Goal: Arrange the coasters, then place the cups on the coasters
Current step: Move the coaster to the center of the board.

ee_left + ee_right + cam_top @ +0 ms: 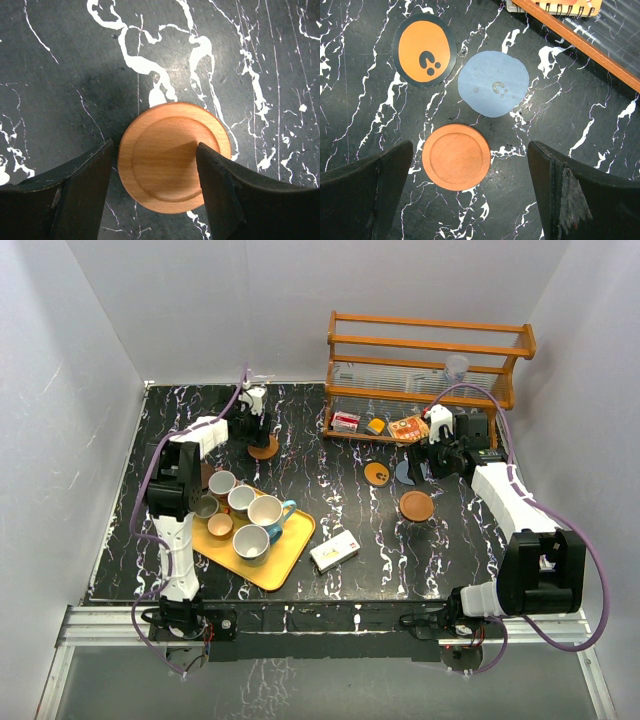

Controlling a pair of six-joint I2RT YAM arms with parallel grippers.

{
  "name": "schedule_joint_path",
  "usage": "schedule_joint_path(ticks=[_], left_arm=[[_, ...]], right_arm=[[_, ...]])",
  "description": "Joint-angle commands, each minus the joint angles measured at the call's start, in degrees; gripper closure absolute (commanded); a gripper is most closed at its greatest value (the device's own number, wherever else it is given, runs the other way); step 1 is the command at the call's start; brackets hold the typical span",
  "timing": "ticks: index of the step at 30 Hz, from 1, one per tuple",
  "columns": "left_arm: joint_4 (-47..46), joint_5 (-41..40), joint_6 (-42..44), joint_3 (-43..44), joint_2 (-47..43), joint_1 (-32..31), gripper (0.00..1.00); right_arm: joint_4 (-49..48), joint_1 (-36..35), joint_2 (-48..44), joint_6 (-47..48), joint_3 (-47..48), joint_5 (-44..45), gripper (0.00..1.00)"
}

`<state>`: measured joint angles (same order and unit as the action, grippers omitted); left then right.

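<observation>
A light wooden coaster (165, 165) lies on the black marble table, seen from above as a brown disc (264, 449) at the back left. My left gripper (154, 146) straddles it, open, its left finger beside the rim and its right finger (235, 195) overlapping the disc's right side. My right gripper (470, 147) hangs wide open over a reddish wooden coaster (456, 156). Beyond that lie a grey-blue coaster (493, 83) and an orange, dark-rimmed coaster (424, 50). Several cups (266, 511) stand on the yellow tray (283, 562) at the front left.
A wooden rack (430, 345) with a clear plastic cup (457, 365) stands at the back right, with a spiral notebook (409, 428) and small packets (346, 421) at its foot. A white box (335, 552) lies right of the tray.
</observation>
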<state>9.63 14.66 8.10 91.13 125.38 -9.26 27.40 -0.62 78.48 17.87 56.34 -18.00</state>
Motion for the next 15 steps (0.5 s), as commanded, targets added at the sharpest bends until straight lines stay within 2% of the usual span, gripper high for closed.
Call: schedule_joint_path(ticks=[1,15], left_arm=[[4.3,3.7,-1.4,-3.8,-3.2,-4.5,0.39],[2.0,3.6,-2.9,-13.2,-7.1,-17.2,0.41]], right_arm=[[-1.7,0.2,-0.1,0.5,-0.3,0.0,0.02],[-1.8,1.6,0.2,0.6,-0.7,0.4,0.02]])
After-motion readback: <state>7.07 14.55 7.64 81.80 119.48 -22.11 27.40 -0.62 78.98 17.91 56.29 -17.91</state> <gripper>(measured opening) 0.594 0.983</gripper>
